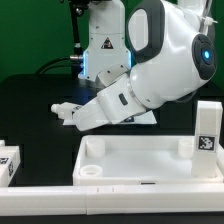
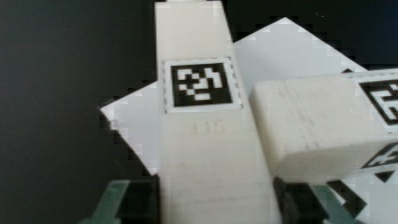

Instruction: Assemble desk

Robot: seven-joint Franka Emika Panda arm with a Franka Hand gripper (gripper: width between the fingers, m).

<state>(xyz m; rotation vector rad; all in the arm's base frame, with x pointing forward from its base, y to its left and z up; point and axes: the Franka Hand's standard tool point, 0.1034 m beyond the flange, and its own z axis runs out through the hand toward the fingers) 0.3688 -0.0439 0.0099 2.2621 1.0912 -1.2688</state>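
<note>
Reaching down at centre left of the exterior view, gripper (image 1: 96, 114) sits over a lying leg (image 2: 205, 130). Jaws flank the leg closely on both sides; cannot tell if they actually press it. Black-and-white square tag (image 2: 201, 85) on it, pattern only. Second leg (image 2: 329, 130), also tagged, just beside. Tabletop panel (image 1: 140, 160) lower centre of the exterior view, upright leg (image 1: 207, 130) with tag at its right end, edge leg (image 1: 8, 163) lower left.

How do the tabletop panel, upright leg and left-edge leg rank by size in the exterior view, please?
1. Tabletop panel.
2. Upright leg.
3. Left-edge leg, cropped by the frame, so unsure.
</note>
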